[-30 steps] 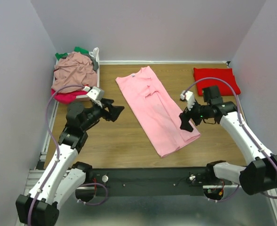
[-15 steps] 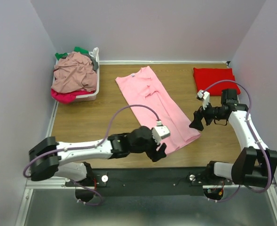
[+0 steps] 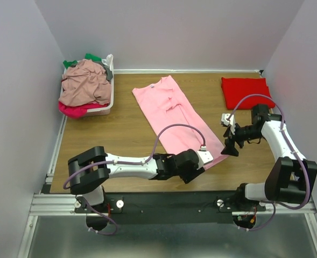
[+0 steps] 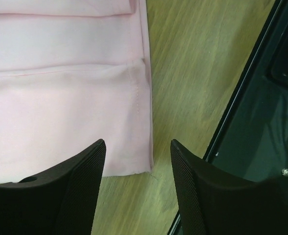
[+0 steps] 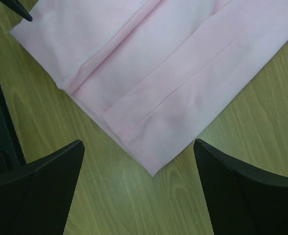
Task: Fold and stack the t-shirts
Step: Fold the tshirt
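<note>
A light pink t-shirt [image 3: 177,115], folded lengthwise into a long strip, lies diagonally on the wooden table. My left gripper [image 3: 197,171] is open at its near hem. In the left wrist view the hem's corner [image 4: 144,166] lies between my open fingers [image 4: 70,191]. My right gripper [image 3: 231,148] is open just right of the hem's other corner. That corner [image 5: 153,169] shows between my wide-apart fingers [image 5: 232,191]. A folded bright red t-shirt [image 3: 247,91] lies at the back right. Dusty rose [image 3: 85,80], magenta [image 3: 72,110] and green [image 3: 93,56] tees are heaped at the back left.
The heap sits in a white plastic basket [image 3: 101,111] at the table's back left corner. The black rail [image 3: 158,201] runs along the table's near edge, close to my left gripper. Bare wood [image 3: 104,140] lies between the basket and the pink shirt.
My left arm has swung from beside the basket, low across the table, to the pink shirt's near hem. My right gripper has shifted right, then down to the hem's right corner.
</note>
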Available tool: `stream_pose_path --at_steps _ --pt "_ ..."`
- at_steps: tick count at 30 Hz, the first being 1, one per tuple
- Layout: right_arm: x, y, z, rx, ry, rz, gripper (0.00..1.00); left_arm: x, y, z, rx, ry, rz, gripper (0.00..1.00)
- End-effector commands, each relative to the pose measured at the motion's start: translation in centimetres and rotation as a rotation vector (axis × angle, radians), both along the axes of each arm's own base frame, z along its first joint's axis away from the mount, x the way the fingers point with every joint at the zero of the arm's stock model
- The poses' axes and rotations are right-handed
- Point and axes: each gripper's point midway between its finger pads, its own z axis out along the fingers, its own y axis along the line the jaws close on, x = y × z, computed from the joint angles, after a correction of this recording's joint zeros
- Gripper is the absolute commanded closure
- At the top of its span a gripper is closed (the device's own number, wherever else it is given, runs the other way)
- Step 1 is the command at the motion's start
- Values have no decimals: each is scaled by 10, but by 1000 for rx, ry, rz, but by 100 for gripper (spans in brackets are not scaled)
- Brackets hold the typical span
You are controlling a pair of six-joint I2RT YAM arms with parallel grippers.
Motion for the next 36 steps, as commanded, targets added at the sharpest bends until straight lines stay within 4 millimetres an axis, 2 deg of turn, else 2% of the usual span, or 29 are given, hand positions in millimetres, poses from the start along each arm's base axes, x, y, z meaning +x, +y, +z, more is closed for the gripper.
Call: stream_pose_path --at_steps 1,7,11,17,23,26,27,29,30,31,33,34,36 --pt "0 4 12 36 -23 31 1 2 -2 -9 54 -32 1 38" --pt "-6 -2 5 -7 -11 31 2 1 3 -29 124 -27 20 45" --pt "-6 -2 8 -14 -38 41 2 -4 14 -52 208 -6 35 50" --pt "-7 0 8 -1 -26 44 2 -2 23 -63 252 -15 74 51" --pt "-12 0 4 -3 -16 56 2 -1 24 -70 278 -14 78 59" --pt "-14 -3 2 -23 -30 68 3 -2 27 -75 295 -9 80 70" --pt "-15 -4 0 -33 -32 75 3 -3 28 -77 296 -3 89 77" --pt "-16 -5 -2 -45 -37 86 3 -3 32 -78 305 -1 99 85" --pt "-19 -6 -6 -57 -48 114 4 -3 35 -78 302 4 116 96" --pt "-21 -6 -9 -63 -58 136 5 -1 37 -77 301 -2 133 100" --pt "-28 -9 -17 -100 -121 238 5 -2 39 -72 287 1 150 100" --pt "-38 -13 -28 -125 -110 276 4 -4 40 -72 274 13 152 100" --pt "-43 -14 -35 -148 -149 359 4 -6 36 -62 224 22 141 100"
